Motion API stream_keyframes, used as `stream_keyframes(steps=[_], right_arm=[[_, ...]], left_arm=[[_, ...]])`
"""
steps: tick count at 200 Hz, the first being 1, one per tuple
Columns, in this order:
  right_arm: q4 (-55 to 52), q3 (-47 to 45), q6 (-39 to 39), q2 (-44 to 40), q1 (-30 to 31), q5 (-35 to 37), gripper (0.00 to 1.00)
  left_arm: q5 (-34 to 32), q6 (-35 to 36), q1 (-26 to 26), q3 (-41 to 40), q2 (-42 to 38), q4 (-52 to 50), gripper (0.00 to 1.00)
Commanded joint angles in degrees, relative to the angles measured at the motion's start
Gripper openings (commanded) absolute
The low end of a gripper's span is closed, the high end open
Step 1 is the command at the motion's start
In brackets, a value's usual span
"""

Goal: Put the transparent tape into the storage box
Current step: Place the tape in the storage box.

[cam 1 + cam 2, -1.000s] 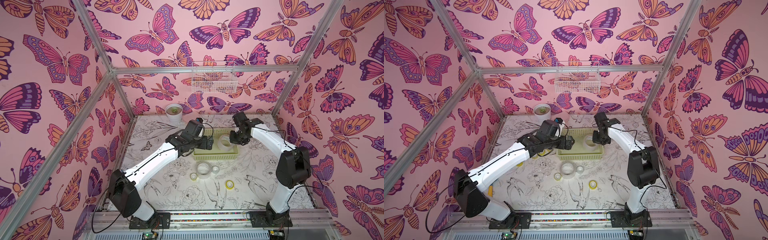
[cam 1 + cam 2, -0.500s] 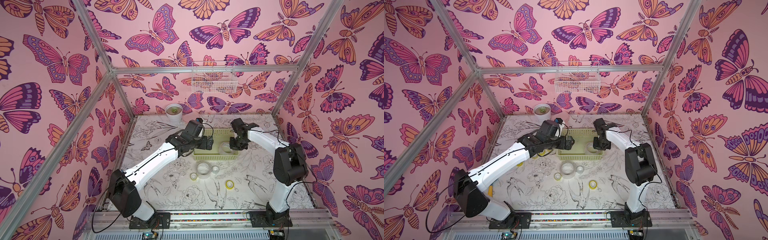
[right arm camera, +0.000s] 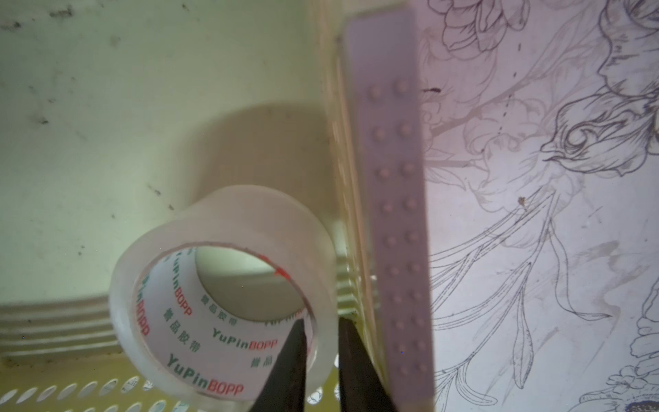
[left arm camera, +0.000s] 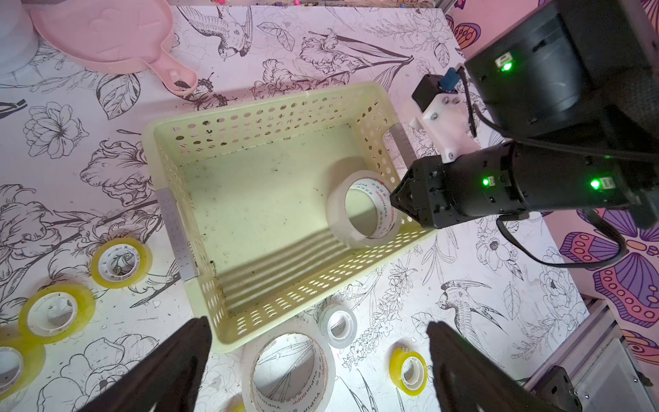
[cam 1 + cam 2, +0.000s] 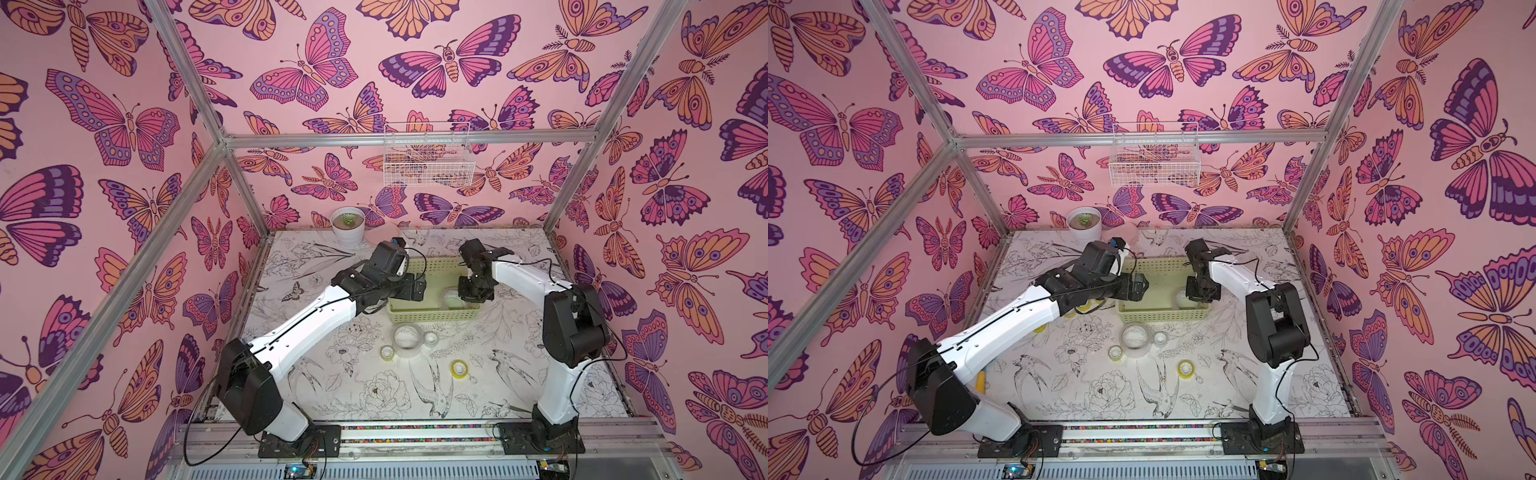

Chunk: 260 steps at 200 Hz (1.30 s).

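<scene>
A: We log the right gripper point(image 3: 321, 321): narrow jaws astride the wall of the wide whitish clear tape roll point(image 3: 221, 214), one finger in its core, one outside.
B: Gripping? We cannot tell (gap too fine). Roll sits inside the pale yellow-green perforated plastic storage box point(image 4: 249, 117), at that gripper's tip.
A: And the left gripper point(image 4: 319, 323) is spread wide, empty, above the box's rim.
</scene>
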Motion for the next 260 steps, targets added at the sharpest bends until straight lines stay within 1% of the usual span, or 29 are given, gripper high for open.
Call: stream_keyframes(steps=[1, 41, 55, 101, 113, 132, 135, 137, 157, 172, 177, 178, 214, 217, 228, 249, 260], right_arm=[[-2.41, 1.69, 1.34, -2.49, 0.49, 1.12, 0.29], [-4.17, 3.43, 2.15, -5.30, 0.58, 0.97, 0.32], [-4.34, 3.98, 1.70, -6.81, 0.86, 0.45, 0.35], [-4.87, 5.98, -2.90, -10.46, 4.52, -1.67, 0.58], [-5.08, 6.08, -3.55, -10.88, 5.62, -1.51, 0.68], [-3.18, 4.89, -4.79, -12.17, 7.64, -1.34, 0.79], [-2.80, 4.69, -4.88, -12.34, 7.91, -1.42, 0.84], [-2.56, 4.58, -5.00, -12.46, 8.03, -1.49, 0.85], [-0.79, 3.46, -5.82, -13.59, 9.44, -2.99, 0.90], [0.79, 2.08, -5.97, -14.95, 9.76, -5.92, 0.92], [1.60, 1.27, -5.95, -15.59, 9.78, -7.12, 0.99], [1.80, 1.15, -5.95, -15.71, 9.75, -7.39, 1.00], [4.83, -3.85, -7.70, -19.82, 10.21, -13.66, 0.99], [5.01, -4.40, -7.73, -21.62, 10.32, -14.11, 0.99], [5.95, -6.26, -7.88, -23.50, 10.31, -16.15, 0.99], [7.75, -9.80, -8.05, -26.53, 10.28, -20.07, 0.99], [8.22, -11.08, -8.50, -27.77, 10.29, -20.92, 0.99]], left_arm=[[-1.05, -0.10, 0.39, -0.80, -1.48, 0.10, 1.00], [-1.44, 0.14, 0.39, -0.77, -1.28, 0.03, 1.00], [-2.14, 0.17, 0.46, -0.82, -1.34, 0.03, 1.00], [-2.95, -0.53, 0.92, -2.77, -2.10, 0.07, 1.00], [-2.91, -0.79, 0.92, -3.89, -2.56, 0.03, 1.00], [-3.03, -1.13, 1.10, -5.70, -3.58, -0.06, 1.00], [-3.20, -1.27, 1.10, -5.96, -3.79, -0.13, 1.00], [-3.29, -1.38, 1.10, -6.22, -3.88, -0.19, 1.00], [-4.64, -2.39, 1.02, -8.48, -5.46, -0.55, 1.00], [-5.10, -3.25, 1.01, -9.88, -6.77, -1.55, 1.00], [-5.23, -3.49, 0.92, -10.24, -7.15, -2.02, 1.00], [-5.25, -3.55, 0.92, -10.32, -7.22, -2.14, 1.00], [-5.45, -6.75, 0.11, -13.90, -8.31, -4.47, 1.00], [-5.50, -7.14, 0.01, -14.22, -8.26, -4.62, 0.99], [-5.84, -9.04, -0.29, -15.24, -8.16, -5.47, 0.96], [-6.07, -12.30, -0.97, -17.36, -7.91, -6.01, 0.87], [-5.63, -13.95, -1.08, -18.16, -7.62, -6.29, 0.84]])
